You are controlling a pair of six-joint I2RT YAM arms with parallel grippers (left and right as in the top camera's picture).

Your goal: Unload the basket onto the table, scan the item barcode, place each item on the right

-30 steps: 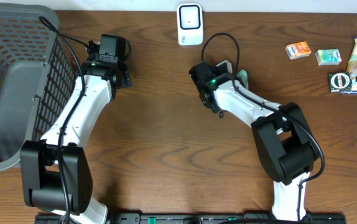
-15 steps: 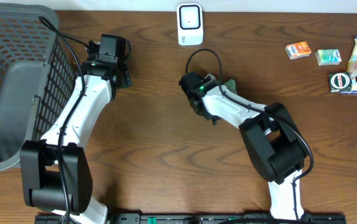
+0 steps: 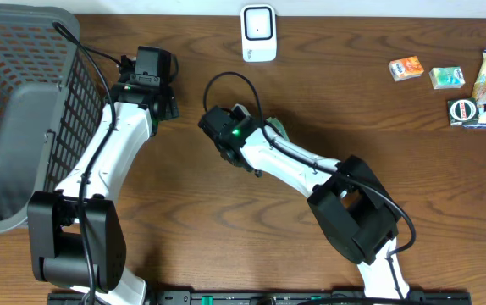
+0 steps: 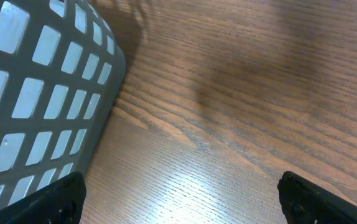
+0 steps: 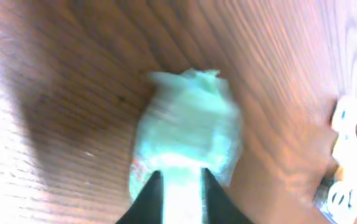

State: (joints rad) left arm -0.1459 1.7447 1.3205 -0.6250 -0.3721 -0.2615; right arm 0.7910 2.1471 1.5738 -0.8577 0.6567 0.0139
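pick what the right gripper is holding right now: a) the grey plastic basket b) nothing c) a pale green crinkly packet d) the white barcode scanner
c: in the right wrist view the right gripper has its two fingers closed on the lower edge of the pale green crinkly packet.
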